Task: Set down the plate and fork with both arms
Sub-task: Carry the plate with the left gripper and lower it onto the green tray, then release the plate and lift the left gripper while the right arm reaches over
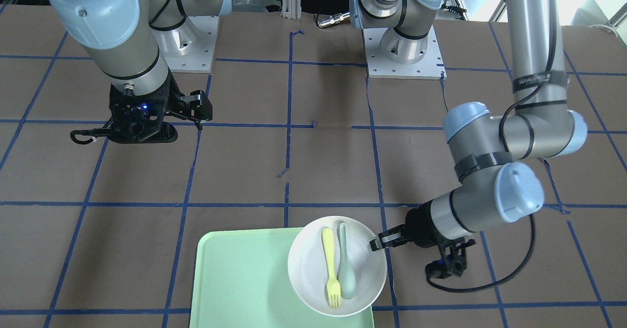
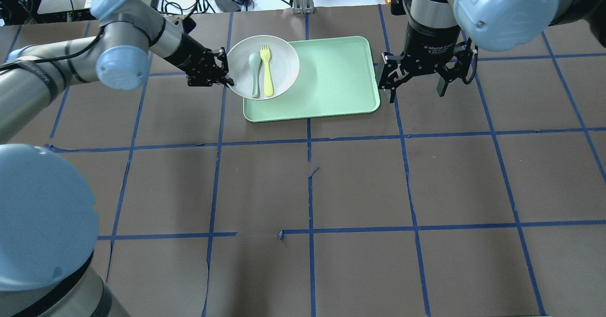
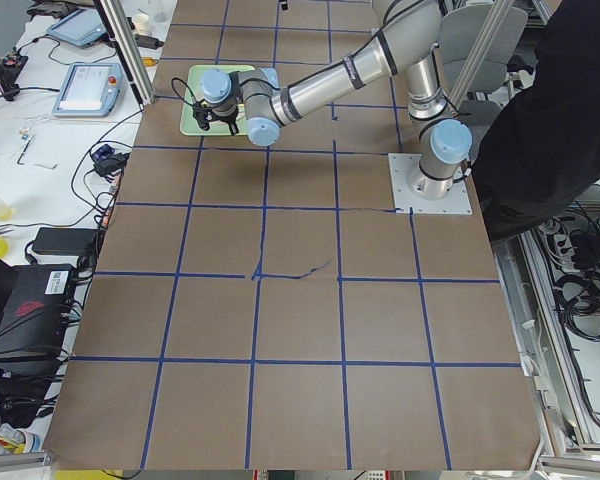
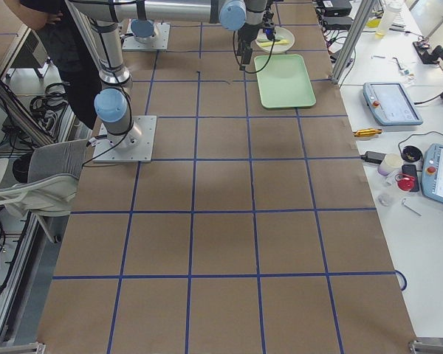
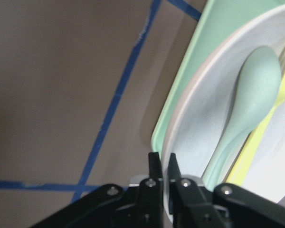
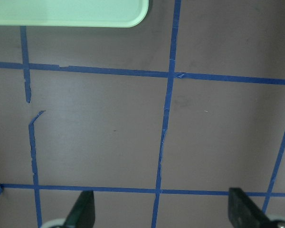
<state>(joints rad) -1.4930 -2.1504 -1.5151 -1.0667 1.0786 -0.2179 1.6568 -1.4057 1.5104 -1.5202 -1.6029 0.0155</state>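
The white plate (image 1: 308,264) is held over the left end of the mint-green tray (image 1: 235,279) and overhangs its edge. The pale-yellow fork (image 1: 330,267) lies in the plate beside a grey-green spoon (image 1: 347,264). My left gripper (image 1: 374,244) is shut on the plate's rim; in the left wrist view its fingers (image 5: 155,173) pinch the rim of the plate (image 5: 199,137). In the overhead view the left gripper (image 2: 228,81) is at the plate's (image 2: 284,66) left edge, with the fork (image 2: 267,71) inside. My right gripper (image 2: 416,92) hangs open and empty above the table, just right of the tray (image 2: 331,75).
The brown table carries a grid of blue tape lines (image 2: 310,142). The tray's right half holds nothing. The right wrist view shows the tray's corner (image 6: 66,14) and bare paper below the open gripper (image 6: 161,213). Both arm bases (image 1: 404,54) stand at the robot's side.
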